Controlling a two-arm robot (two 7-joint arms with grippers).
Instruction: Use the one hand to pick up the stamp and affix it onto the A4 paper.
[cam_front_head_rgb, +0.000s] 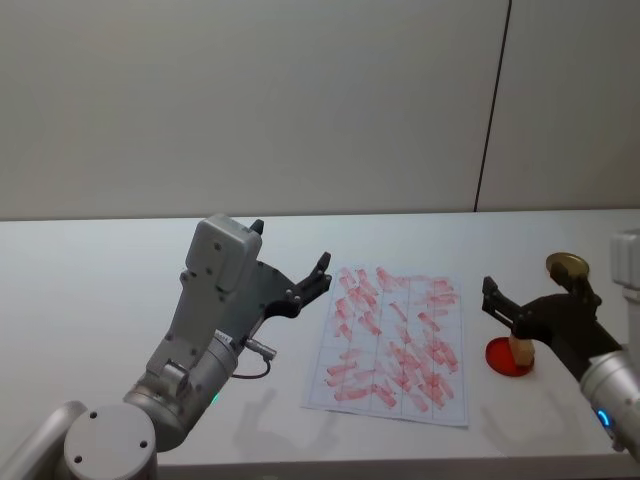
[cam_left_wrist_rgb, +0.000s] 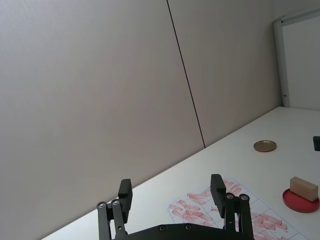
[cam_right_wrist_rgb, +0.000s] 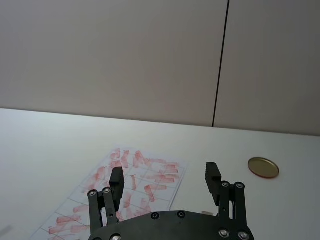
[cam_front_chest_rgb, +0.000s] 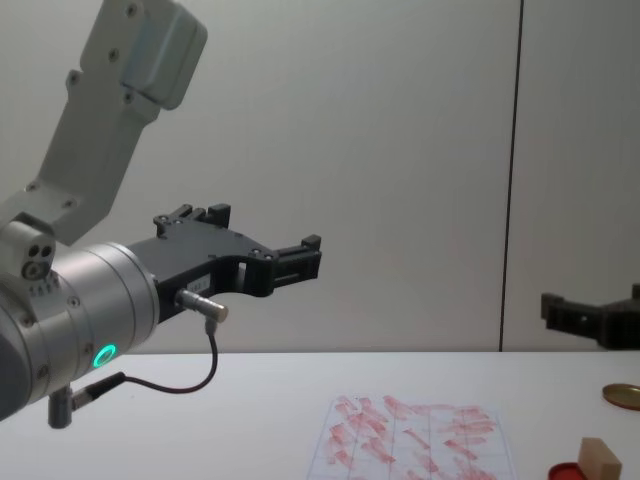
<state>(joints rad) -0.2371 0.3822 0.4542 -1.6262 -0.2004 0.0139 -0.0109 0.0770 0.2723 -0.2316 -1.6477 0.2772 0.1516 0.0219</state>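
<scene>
Head view: stamp (cam_front_head_rgb: 521, 349) rests on red pad (cam_front_head_rgb: 499, 360). Right gripper (cam_front_head_rgb: 530, 298) hovers above, fingers spread. Left gripper (cam_front_head_rgb: 290, 247) raised beside paper (cam_front_head_rgb: 395, 350), fingers spread.

A flat red ink pad (cam_front_head_rgb: 497, 357) lies on the white table (cam_front_head_rgb: 100, 290), near a brass-coloured round disc (cam_front_head_rgb: 566, 266).

The head view looks down on the table (cam_front_head_rgb: 100, 260), the chest view skims low across it toward the wall (cam_front_chest_rgb: 400, 150), both wrist views face that wall, and all four share the A4 paper (cam_front_head_rgb: 392, 340).
</scene>
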